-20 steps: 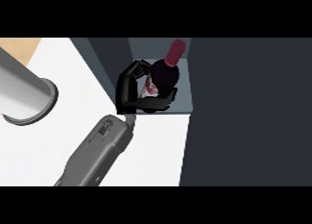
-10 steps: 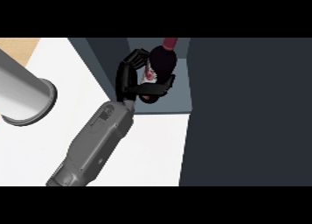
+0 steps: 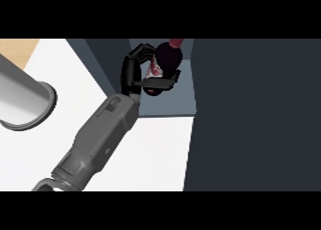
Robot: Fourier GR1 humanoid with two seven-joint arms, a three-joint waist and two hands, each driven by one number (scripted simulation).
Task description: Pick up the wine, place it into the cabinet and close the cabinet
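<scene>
The wine bottle (image 3: pixel 168 53) is dark with a red neck. It stands inside the open cabinet (image 3: pixel 171 104) at the top middle of the head view, its neck pointing up and away. My left hand (image 3: pixel 132 72) is shut on it: the fingers curl round its left side and the thumb crosses its lower body. The bottle's base shows below the thumb. My grey forearm (image 3: pixel 100 134) reaches in from the lower left across the white counter (image 3: pixel 156 152). My right hand does not show.
A wide dark panel (image 3: pixel 256 112), probably the cabinet's open door, fills the right half of the view. A large grey cylinder (image 3: pixel 16 96) with a flanged end lies at the left edge. A strip of wood-coloured surface (image 3: pixel 10 49) shows at the top left.
My left hand has carried the bottle farther up and deeper into the cabinet, and the forearm has stretched out after it. The grey cylinder has not moved.
</scene>
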